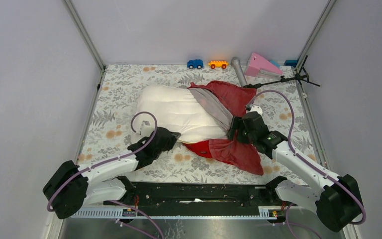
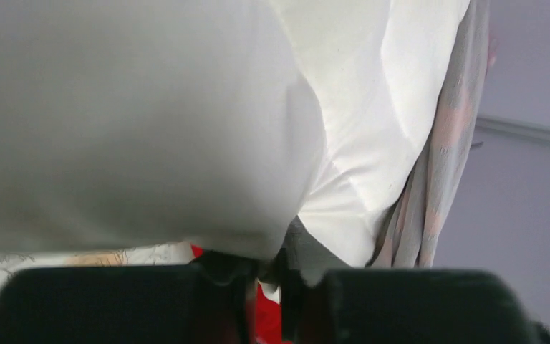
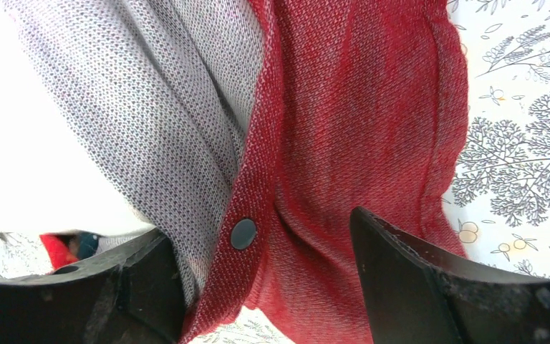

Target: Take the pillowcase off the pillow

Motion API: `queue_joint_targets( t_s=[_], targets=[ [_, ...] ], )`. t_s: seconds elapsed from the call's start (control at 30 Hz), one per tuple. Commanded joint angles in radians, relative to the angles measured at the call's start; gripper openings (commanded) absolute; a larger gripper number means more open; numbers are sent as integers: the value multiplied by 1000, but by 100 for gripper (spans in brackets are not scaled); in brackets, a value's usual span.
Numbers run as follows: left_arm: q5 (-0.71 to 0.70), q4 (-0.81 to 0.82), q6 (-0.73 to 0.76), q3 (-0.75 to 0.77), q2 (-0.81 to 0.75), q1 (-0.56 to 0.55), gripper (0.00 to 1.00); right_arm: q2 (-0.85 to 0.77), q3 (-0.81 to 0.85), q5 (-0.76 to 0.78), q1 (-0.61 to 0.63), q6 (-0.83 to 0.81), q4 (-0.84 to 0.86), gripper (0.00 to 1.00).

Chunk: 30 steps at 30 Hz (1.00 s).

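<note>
A table under a floral cloth [image 1: 114, 99] is seen from above. At the left, the left gripper [image 1: 175, 135] is pressed against the near edge of the pillow [image 1: 174, 107], a puffy white cushion lying across the middle of the table. In the left wrist view its fingers [image 2: 222, 272] are seen close together beneath the white bulge, with a sliver of red between them; whether any fabric is pinched cannot be told.

Only the pillow's right end is covered by the pillowcase [image 1: 231, 97]. A grey band [image 1: 218, 110] is wrapped against the white, and dull red cloth is bunched beyond it and spread towards the near right. The right gripper [image 1: 236, 130] is set on this bunch with its jaws spread wide. In the right wrist view, red cloth and a dark snap button [image 3: 243, 233] are seen between them.

Along the far edge are lined a blue toy car [image 1: 195, 63], an orange toy car [image 1: 218, 64], a grey tube [image 1: 238, 71] and a pink wedge [image 1: 261, 64].
</note>
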Motion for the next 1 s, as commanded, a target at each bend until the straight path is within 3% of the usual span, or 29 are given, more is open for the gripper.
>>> queue_joint_targets(
  t_s=[0.0, 0.17, 0.3, 0.33, 0.43, 0.73, 0.97],
  targets=[
    [-102, -40, 135, 9, -62, 110, 0, 7, -8, 14, -2, -19, -14, 79],
    [-237, -212, 228, 62, -217, 178, 0, 12, -10, 46, -2, -14, -13, 67],
    [-339, -362, 277, 104, -331, 218, 0, 12, -9, 70, -2, -10, -14, 40],
    [-357, -387, 291, 112, -356, 230, 0, 12, -9, 76, -2, -8, -15, 29],
    [-411, -464, 307, 131, -419, 263, 0, 9, -9, 108, -2, 5, -21, 15],
    [-609, -774, 167, 194, -521, 289, 0, -87, -13, 308, -2, 71, -78, 8],
    [-615, -789, 169, 191, -555, 289, 0, -210, -42, 362, -2, 80, -58, 8]
  ],
)
